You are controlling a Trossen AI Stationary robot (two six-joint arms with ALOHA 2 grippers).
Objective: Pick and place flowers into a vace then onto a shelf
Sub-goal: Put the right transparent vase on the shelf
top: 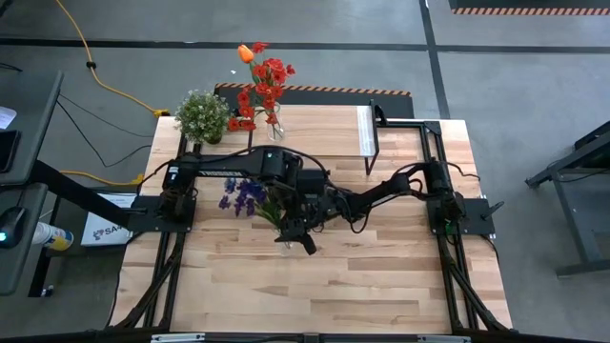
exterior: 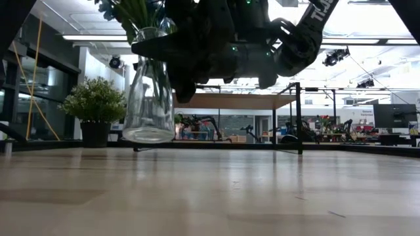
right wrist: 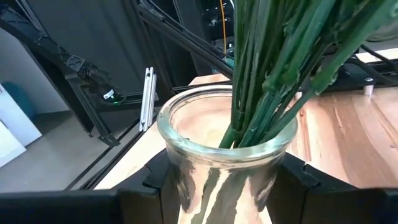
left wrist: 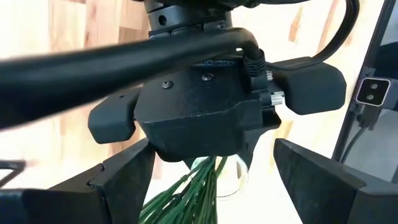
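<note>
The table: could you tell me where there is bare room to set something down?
The table's whole near half is bare. The far edge is crowded: potted plant, red flowers, shelf. Mid-table, the right hand grips the vase.

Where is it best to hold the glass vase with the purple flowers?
At the narrow neck of the glass vase, just under the flared rim, from the sides. The right end effector grips it there; the rim likely stops slipping, and the stems stay free.

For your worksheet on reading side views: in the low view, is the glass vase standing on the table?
No: the vase hangs clear of the table, with a gap under its base, held by the right gripper.
</note>
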